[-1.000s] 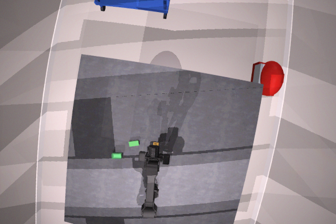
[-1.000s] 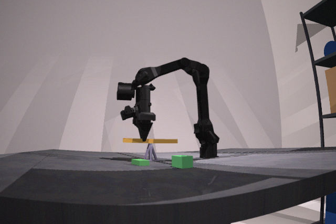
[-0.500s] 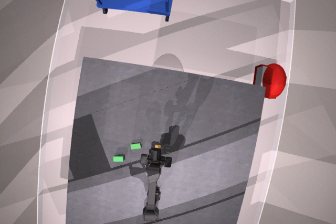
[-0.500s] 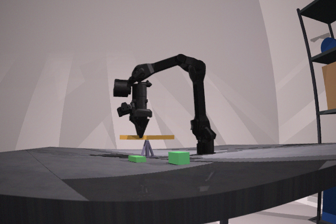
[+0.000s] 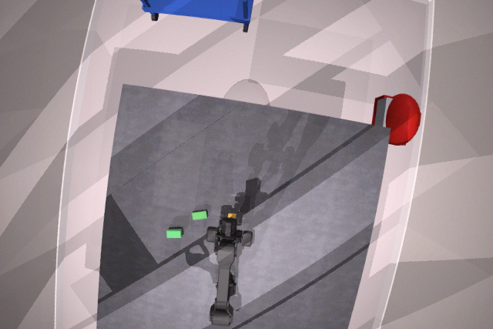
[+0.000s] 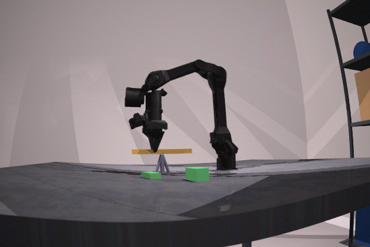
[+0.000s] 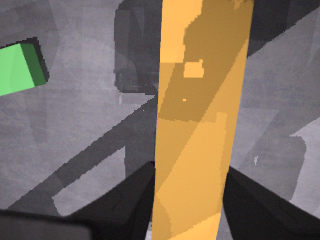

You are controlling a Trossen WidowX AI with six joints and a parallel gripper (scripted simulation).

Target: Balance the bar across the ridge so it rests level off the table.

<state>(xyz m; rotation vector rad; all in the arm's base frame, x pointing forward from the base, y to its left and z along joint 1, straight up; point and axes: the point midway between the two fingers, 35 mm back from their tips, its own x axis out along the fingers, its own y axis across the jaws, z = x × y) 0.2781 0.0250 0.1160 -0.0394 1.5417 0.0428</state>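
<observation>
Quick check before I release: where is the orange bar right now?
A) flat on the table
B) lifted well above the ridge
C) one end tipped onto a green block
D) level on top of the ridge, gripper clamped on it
D: the orange bar lies level atop the ridge, both ends off the table, with the gripper shut on it.

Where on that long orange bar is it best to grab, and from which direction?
From straight above, pinching the bar's narrow width near its middle, over the ridge. It lies flat, long and thin, so the long edges fit between the fingers. The gripper is clamped that way, slightly off the ridge.
</observation>
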